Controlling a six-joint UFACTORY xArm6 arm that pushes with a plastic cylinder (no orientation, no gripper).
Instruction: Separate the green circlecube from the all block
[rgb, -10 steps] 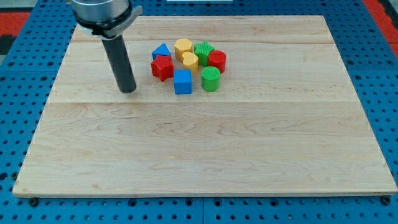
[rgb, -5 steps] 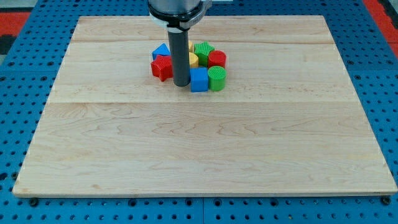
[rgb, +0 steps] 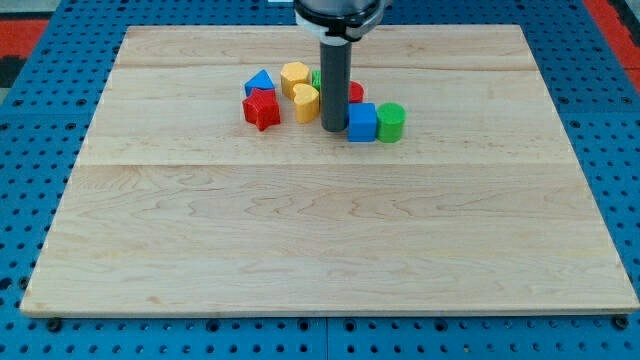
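Note:
The green cylinder block (rgb: 390, 122) stands at the right end of the cluster, touching the blue cube (rgb: 362, 122) on its left. My tip (rgb: 335, 127) rests on the board against the blue cube's left side. Left of the rod are a yellow heart (rgb: 305, 101), a yellow hexagon (rgb: 294, 76), a red star (rgb: 261, 109) and a blue triangle (rgb: 260, 82). A red block (rgb: 355, 92) and another green block (rgb: 317, 77) are mostly hidden behind the rod.
The blocks lie on a wooden board (rgb: 330, 240), which sits on a blue pegboard table (rgb: 25, 180). The arm's dark mount (rgb: 338, 12) hangs over the board's top edge.
My tip has swept from the view's left to the right through the cluster. It has pushed the blue cube and the green cylinder rightward, away from the yellow and red blocks.

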